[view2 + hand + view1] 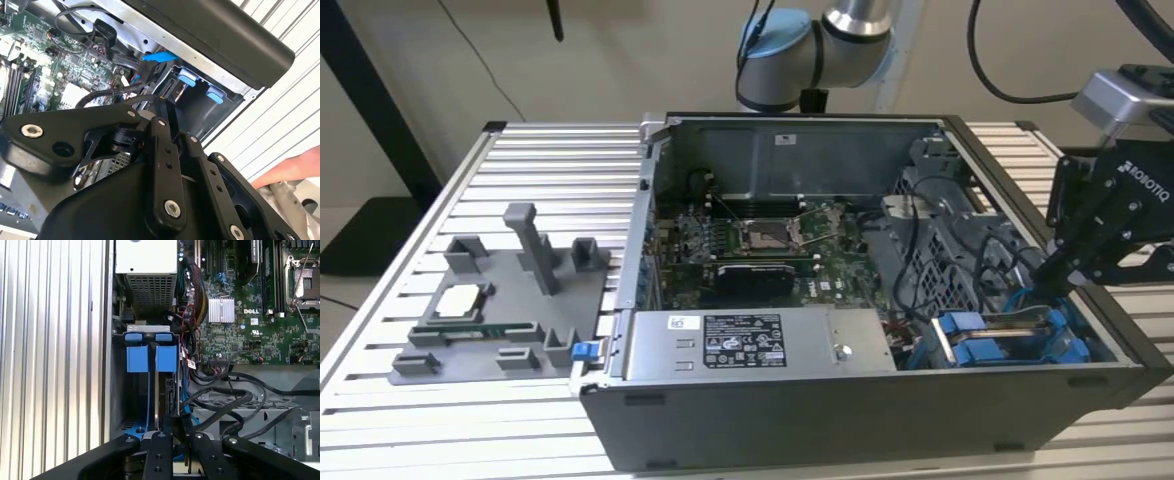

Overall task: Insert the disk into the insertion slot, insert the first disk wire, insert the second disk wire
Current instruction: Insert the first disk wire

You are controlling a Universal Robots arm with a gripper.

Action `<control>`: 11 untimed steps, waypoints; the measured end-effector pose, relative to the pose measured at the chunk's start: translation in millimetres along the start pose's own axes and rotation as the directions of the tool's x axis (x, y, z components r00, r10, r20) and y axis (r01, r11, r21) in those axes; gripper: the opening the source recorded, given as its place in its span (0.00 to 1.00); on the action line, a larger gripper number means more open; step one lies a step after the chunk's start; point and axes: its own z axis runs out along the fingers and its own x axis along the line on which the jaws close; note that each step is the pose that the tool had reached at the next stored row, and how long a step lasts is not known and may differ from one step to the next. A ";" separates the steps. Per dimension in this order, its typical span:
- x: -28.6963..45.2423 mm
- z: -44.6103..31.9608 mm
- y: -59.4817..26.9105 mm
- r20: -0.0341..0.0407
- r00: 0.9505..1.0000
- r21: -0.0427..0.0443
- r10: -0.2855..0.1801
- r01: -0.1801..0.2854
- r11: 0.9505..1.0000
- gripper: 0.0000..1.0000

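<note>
Blue carrier tabs mark the disk seated in the insertion slot, at four o'clock of the computer case in the exterior view (just beside the power supply). The gripper hangs at the disk's end, jaws drawn together; on what, I cannot tell.

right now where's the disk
The disk is at the exterior view's right, beside the power supply, under the end effector; the first wrist view shows it in the slot.

Blue disk carrier, green motherboard, seemingly dark-grey slot walls.
</note>
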 end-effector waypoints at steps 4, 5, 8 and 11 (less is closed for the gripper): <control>0.1 4.1 -0.5 -0.003 1.000 -0.004 0.000 0.000 1.000 0.00; 0.1 5.5 -0.7 -0.003 1.000 -0.005 0.000 0.000 1.000 0.00; 0.3 7.0 -1.0 0.000 1.000 -0.005 0.000 0.000 1.000 0.00; 1.9 7.8 -0.5 0.015 1.000 -0.003 -0.002 0.002 1.000 0.00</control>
